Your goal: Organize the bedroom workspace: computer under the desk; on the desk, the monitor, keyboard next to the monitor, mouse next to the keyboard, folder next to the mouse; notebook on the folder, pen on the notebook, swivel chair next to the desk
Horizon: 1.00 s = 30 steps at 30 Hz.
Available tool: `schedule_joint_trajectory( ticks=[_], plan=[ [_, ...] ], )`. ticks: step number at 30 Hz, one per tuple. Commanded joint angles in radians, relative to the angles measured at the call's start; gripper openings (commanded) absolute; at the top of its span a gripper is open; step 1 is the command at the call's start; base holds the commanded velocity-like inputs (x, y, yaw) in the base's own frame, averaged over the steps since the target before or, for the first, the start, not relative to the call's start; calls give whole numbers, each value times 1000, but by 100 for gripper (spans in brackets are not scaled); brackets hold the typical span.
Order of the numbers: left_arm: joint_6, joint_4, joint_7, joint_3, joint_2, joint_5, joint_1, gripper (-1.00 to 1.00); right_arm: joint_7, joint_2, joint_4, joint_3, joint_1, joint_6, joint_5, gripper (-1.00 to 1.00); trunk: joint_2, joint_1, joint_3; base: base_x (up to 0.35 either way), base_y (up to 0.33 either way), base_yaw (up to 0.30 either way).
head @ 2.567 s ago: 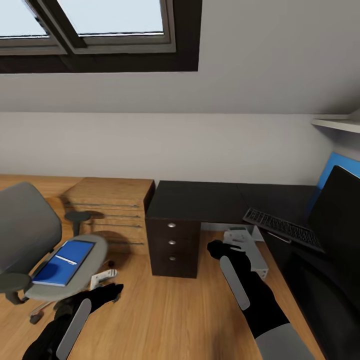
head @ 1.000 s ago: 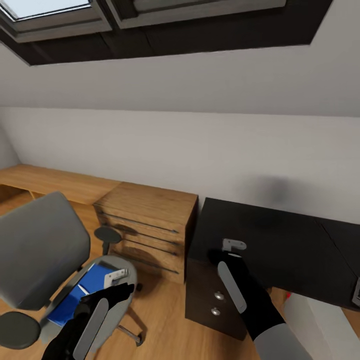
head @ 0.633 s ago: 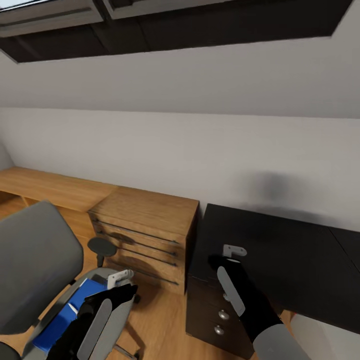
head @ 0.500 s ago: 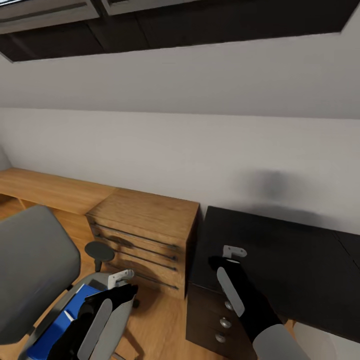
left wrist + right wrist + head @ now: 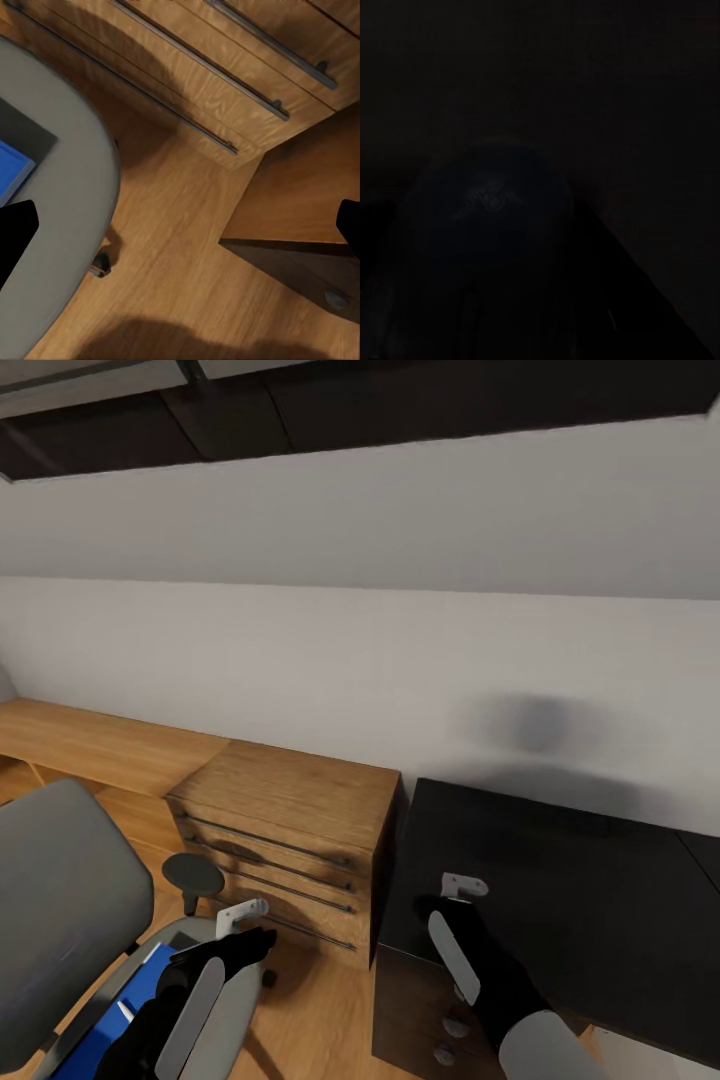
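Note:
The swivel chair (image 5: 60,920) stands at the lower left of the head view, grey back toward me. The blue folder (image 5: 112,1018) lies on its seat (image 5: 67,225), and a corner of the folder (image 5: 10,166) shows in the left wrist view. My left gripper (image 5: 245,938) hovers over the seat's front edge, open (image 5: 180,225), its fingers wide apart with nothing between them. My right gripper (image 5: 440,900) hangs over the near corner of the black desk (image 5: 570,880). The right wrist view is almost black with a dim rounded shape, so I cannot tell its state.
A light wooden dresser (image 5: 290,810) with bar handles stands against the wall between chair and desk. A low wooden ledge (image 5: 90,740) runs along the wall to the left. The desk's drawers with silver knobs (image 5: 447,1027) face the wooden floor (image 5: 180,247).
The camera has swung left and moved in: monitor, keyboard and computer have left the picture, while dresser and desk corner have come nearer. The left arm holds nearly the same pose; the right gripper is a little lower in the view.

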Motion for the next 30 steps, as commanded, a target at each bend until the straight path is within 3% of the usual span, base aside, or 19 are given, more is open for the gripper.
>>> schedule_joint_trajectory(
  ticks=[1,8,13,19,30],
  plan=[
    [2,-1,9,-2,1,10,-1,100,-2,2,22,3,-2,-8,-12,-100,-1,0,-1,2,0,0],
    [2,-5,9,-2,1,12,-1,100,55,5,176,8,-34,-141,15,-100,-1,0,-1,0,0,0],
    [2,-5,9,-2,1,12,-1,100,151,5,311,8,-91,-213,55,-100,-1,0,-1,0,0,0],
    [2,-5,9,-2,1,12,-1,100,196,5,356,8,-111,-279,85,-100,-1,0,-1,0,0,0],
    [2,-6,9,-2,0,11,-1,100,263,6,396,9,-114,-353,96,-100,-1,0,-1,18,17,0]
  ],
)
